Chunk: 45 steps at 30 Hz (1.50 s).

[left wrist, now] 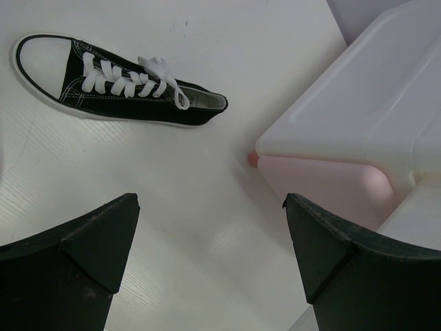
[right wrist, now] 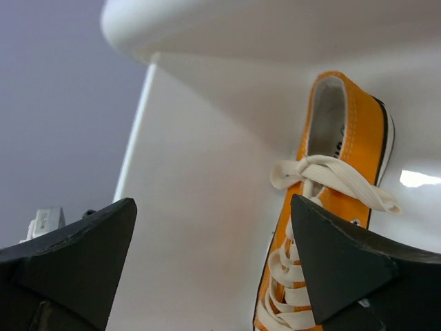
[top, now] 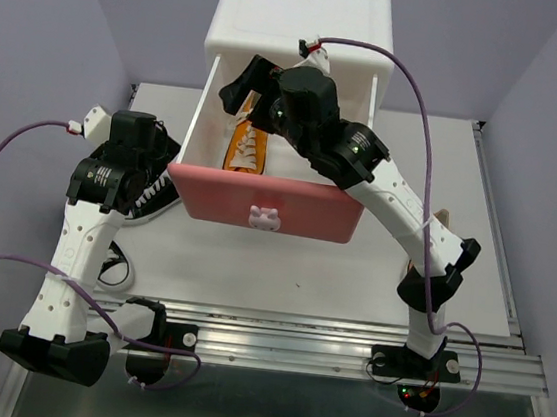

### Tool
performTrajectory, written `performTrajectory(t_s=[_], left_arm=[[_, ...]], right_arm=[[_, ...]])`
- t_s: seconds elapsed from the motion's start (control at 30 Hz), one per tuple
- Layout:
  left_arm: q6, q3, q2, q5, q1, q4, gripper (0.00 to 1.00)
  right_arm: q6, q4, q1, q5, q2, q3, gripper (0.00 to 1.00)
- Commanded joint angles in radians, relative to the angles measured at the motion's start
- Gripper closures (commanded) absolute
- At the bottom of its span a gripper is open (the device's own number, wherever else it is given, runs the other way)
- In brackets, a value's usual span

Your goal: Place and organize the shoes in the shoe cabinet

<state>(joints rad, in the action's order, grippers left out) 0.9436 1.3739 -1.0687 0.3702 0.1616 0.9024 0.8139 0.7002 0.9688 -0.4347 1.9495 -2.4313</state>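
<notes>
**Hovering over the black pair, one orange shoe already in**

Left side first: the left gripper hangs over the white tabletop, claw spread apart and nothing between the fingers. A black canvas lace-up sneaker lies on its sole just ahead of it. The top view shows a second black sneaker nearer that arm's base, half hidden.

Centre: the white plastic shoe cabinet has its pink-fronted drawer pulled out. An orange canvas sneaker lies inside; its partner I can't make out.

Over that shoe, the right gripper reaches into the drawer, claw apart too, holding nothing.

These shoes look light, I'd say: soft canvas that caves in, a firmer grippy rubber sole, loose white laces that could snag. Best bite is probably the heel collar, one finger inside the opening.
</notes>
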Motion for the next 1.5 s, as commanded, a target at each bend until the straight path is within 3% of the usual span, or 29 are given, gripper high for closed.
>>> performTrajectory(t_s=[0.0, 0.27, 0.4, 0.53, 0.77, 0.9, 1.0, 1.13, 1.47], left_arm=[[-0.022, 0.043, 0.001, 0.021, -0.007, -0.003, 0.01], [-0.040, 0.071, -0.005, 0.015, -0.010, 0.003, 0.01], [-0.028, 0.062, 0.001, 0.000, -0.008, -0.007, 0.01], [-0.014, 0.053, 0.007, -0.008, -0.010, -0.010, 0.01], [-0.014, 0.048, 0.006, -0.013, -0.008, -0.007, 0.01], [-0.016, 0.047, 0.004, -0.024, -0.008, -0.003, 0.01], [-0.016, 0.039, 0.004, -0.031, -0.008, 0.003, 0.01], [-0.012, 0.033, 0.004, -0.036, -0.010, 0.018, 0.01], [0.001, 0.002, 0.029, -0.062, -0.008, 0.027, 0.01]], right_arm=[[-0.160, -0.247, -0.004, 0.082, -0.106, 0.030, 0.00], [-0.396, -0.470, -0.004, 0.271, -0.172, 0.002, 0.00], [-0.554, -0.543, -0.004, 0.098, -0.190, -0.035, 0.00], [-0.752, -0.559, -0.053, -0.186, -0.184, -0.069, 0.00], [-0.748, -0.547, -0.327, -0.242, -0.254, 0.064, 0.00], [-0.662, -0.345, -0.516, -0.225, -0.247, 0.034, 0.00], [-0.494, -0.207, -0.702, -0.087, -0.262, 0.060, 0.00], [-0.235, 0.150, -0.920, 0.065, -0.271, 0.095, 0.00], [-0.268, 0.533, -1.050, 0.017, -0.368, 0.523, 0.00]])
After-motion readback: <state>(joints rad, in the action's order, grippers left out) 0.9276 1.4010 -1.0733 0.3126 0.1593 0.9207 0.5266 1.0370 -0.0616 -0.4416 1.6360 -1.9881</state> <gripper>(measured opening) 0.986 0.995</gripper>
